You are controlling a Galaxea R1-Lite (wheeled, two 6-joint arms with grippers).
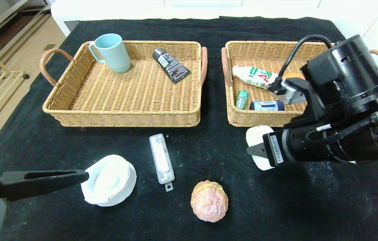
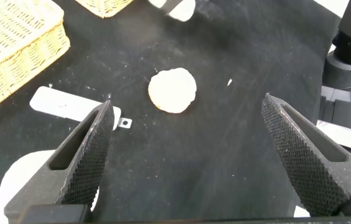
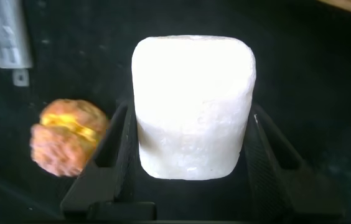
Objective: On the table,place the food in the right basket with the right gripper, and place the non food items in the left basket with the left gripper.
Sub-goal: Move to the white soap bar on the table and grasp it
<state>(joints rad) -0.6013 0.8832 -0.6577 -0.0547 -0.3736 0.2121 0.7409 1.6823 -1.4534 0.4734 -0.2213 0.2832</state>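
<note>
While your right gripper [image 3: 191, 168] sits low over the table [image 1: 309, 201] right of its middle, just in front of the right basket [image 1: 259, 118], its fingers stand on either side of the white soap-like block [image 3: 193, 106]; you cannot tell whether they press it. That block is non-food, and its long axis runs along the fingers. Your left gripper [image 2: 197, 155] hangs wide open and empty near the front left corner, beside the round white dish [image 1: 108, 180]. The bun-like ball [image 1: 209, 201] lies between both arms, near the front edge.

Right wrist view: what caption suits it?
Right gripper straddling a white soap-like block on black cloth, bun-like ball nearby.
</note>
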